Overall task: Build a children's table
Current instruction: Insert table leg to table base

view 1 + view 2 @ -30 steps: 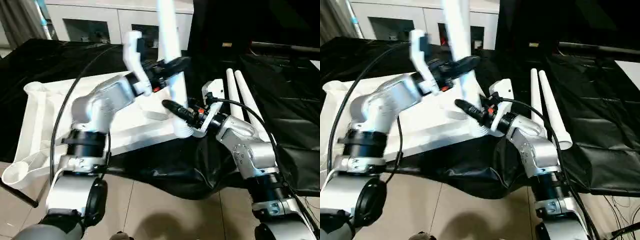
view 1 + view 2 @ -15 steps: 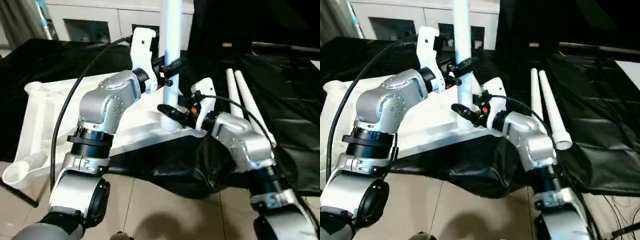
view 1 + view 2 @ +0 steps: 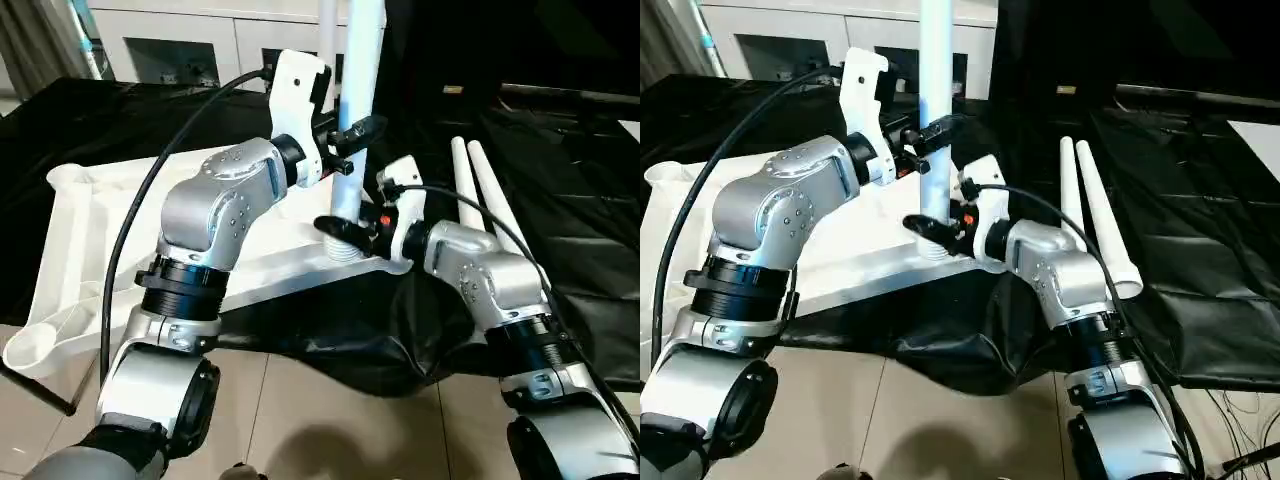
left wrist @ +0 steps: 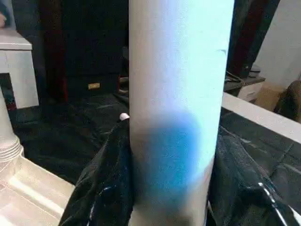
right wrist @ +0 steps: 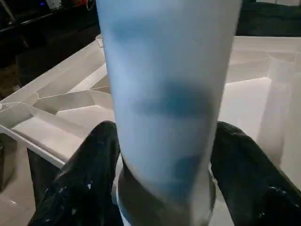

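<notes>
At frame centre: a long white tapered round plastic leg (image 3: 357, 110) stands near upright, foot in the near right corner socket.
Tabletop: the white rectangular plastic tabletop with raised rim (image 3: 85, 250) lies upside down on black sheeting (image 3: 590, 260), left of centre.
Spare legs: two white round legs (image 3: 490, 200) lie right of centre.
Left gripper (image 3: 350, 135): half-spread fingers clamp the leg mid-shaft.
Right gripper (image 3: 340, 228): narrower-spread fingers straddle the leg's base; contact unclear.
Risk: uneven push could tilt the leg and jam it crooked, or skid the tabletop on the sheeting.
</notes>
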`<state>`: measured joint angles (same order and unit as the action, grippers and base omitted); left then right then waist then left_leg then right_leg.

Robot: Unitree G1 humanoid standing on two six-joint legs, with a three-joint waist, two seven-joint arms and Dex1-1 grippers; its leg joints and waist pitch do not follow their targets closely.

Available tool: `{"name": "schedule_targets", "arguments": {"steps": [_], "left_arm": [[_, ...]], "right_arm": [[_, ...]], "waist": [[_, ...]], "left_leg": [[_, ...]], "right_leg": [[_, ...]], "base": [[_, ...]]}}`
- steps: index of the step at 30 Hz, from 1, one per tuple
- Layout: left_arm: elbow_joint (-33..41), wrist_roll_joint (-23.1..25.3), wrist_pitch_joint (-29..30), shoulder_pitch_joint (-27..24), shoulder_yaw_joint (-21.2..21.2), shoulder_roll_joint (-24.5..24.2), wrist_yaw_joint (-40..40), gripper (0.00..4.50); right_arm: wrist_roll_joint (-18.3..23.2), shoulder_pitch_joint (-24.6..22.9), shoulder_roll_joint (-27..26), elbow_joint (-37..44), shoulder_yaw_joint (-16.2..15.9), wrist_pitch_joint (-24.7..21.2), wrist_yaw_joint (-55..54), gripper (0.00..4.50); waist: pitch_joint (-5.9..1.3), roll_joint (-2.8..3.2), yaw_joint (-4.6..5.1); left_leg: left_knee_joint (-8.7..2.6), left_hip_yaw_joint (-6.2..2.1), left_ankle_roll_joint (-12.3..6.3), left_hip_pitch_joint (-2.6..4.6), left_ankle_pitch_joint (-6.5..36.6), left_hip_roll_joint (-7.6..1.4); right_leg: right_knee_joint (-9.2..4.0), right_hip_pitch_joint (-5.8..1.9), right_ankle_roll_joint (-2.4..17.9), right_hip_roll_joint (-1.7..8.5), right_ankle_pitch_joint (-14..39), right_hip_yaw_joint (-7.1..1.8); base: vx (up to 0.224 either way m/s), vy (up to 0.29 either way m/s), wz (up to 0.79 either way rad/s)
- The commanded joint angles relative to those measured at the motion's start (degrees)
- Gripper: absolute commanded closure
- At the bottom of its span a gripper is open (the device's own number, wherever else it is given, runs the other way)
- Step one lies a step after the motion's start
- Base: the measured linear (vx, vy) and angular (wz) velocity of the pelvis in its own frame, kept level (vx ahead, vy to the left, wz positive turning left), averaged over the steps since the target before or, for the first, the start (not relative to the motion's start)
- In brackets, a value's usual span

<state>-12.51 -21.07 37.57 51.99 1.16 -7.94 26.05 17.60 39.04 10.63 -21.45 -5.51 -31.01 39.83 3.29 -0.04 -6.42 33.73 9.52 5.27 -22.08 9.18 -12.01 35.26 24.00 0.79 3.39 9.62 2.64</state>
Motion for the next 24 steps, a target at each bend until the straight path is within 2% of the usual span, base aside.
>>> {"name": "schedule_targets", "arguments": {"steps": [1, 3, 5, 10, 11, 16, 17, 18, 20, 24], "left_arm": [[1.2, 0.8, -0.1, 0.0, 1.0, -0.6, 0.5, 2.68], [1.1, 1.0, -0.3, 0.0, 1.1, -0.8, 0.8, 2.68], [1.2, 1.0, -0.2, 0.0, 1.3, -1.0, 1.1, 2.68], [1.4, 1.4, -0.3, -0.1, 2.1, -1.4, 2.1, 2.68], [1.5, 1.4, -0.2, -0.2, 2.2, -1.4, 2.3, 2.68], [1.7, 1.5, -0.2, -0.3, 2.6, -1.5, 2.7, 2.68], [1.8, 1.4, -0.2, -0.3, 2.6, -1.5, 2.8, 2.68], [1.8, 1.5, -0.1, -0.3, 2.6, -1.5, 2.8, 2.68], [1.8, 1.5, -0.1, -0.3, 2.6, -1.5, 2.9, 2.68], [2.0, 1.6, 0.0, -0.4, 2.7, -1.6, 3.1, 2.68]], "right_arm": [[0.0, 1.5, 0.0, -0.2, 0.4, -0.8, -0.2, 1.84], [0.0, 1.7, 0.1, -0.6, 0.6, -0.7, -0.2, 1.87], [-0.1, 1.8, 0.1, -0.8, 0.7, -0.6, -0.1, 2.27], [0.2, 1.8, -0.1, -0.5, 0.9, -0.3, 0.2, 2.46], [0.3, 1.8, -0.2, -0.3, 0.9, -0.3, 0.4, 2.46], [0.3, 1.7, -0.4, 0.0, 0.7, 0.1, 0.7, 2.46], [0.4, 1.7, -0.5, -0.1, 0.8, -0.1, 0.7, 2.16], [0.5, 1.7, -0.6, -0.2, 0.9, -0.2, 0.7, 2.16], [0.6, 1.8, -0.6, -0.4, 1.0, -0.2, 0.6, 1.83], [-0.1, 2.2, -0.8, -1.1, 1.2, 0.6, -0.2, 1.71]], "waist": [[-4.62, -0.46, -0.04], [-4.64, -0.41, -0.04], [-4.66, -0.37, -0.07], [-4.64, -0.33, -0.05], [-4.66, -0.18, -0.07], [-4.70, -0.23, -0.07], [-4.67, -0.28, -0.07], [-4.67, -0.25, -0.08], [-4.67, -0.23, -0.10], [-4.69, -0.26, -0.06]], "left_leg": [[-2.91, 0.37, -1.26, 0.64, 6.3, -0.23], [-2.93, 0.36, -1.18, 0.69, 6.2, -0.27], [-2.91, 0.38, -1.10, 0.68, 6.3, -0.24], [-2.93, 0.36, -0.92, 0.69, 6.6, -0.22], [-2.92, 0.33, -0.85, 0.68, 6.6, -0.24], [-2.89, 0.33, -0.93, 0.66, 6.4, -0.23], [-2.89, 0.34, -0.94, 0.66, 6.5, -0.21], [-2.90, 0.33, -0.94, 0.67, 6.5, -0.22], [-2.91, 0.34, -0.90, 0.70, 6.6, -0.23], [-2.90, 0.32, -0.89, 0.70, 6.4, -0.24]], "right_leg": [[-3.41, -4.03, 10.6, 3.33, 5.9, -1.85], [-3.38, -3.99, 10.7, 3.31, 5.7, -1.82], [-3.38, -4.02, 10.8, 3.34, 5.7, -1.83], [-3.38, -4.03, 10.9, 3.30, 5.5, -1.83], [-3.36, -4.05, 10.9, 3.33, 5.3, -1.83], [-3.27, -4.10, 11.1, 3.31, 4.7, -1.81], [-3.31, -4.08, 11.1, 3.32, 4.8, -1.82], [-3.29, -4.08, 11.1, 3.33, 4.9, -1.80], [-3.30, -4.06, 11.1, 3.32, 5.2, -1.81], [-3.22, -4.03, 11.1, 3.30, 5.2, -1.81]], "base": [[0.000, 0.000, 0.00], [0.000, 0.000, 0.00], [0.000, 0.000, 0.00], [0.000, 0.000, 0.00], [0.000, 0.000, 0.00], [0.000, 0.000, 0.00], [0.000, 0.000, 0.00], [0.000, 0.000, 0.00], [0.000, 0.000, 0.00], [0.000, 0.000, 0.00]]}}
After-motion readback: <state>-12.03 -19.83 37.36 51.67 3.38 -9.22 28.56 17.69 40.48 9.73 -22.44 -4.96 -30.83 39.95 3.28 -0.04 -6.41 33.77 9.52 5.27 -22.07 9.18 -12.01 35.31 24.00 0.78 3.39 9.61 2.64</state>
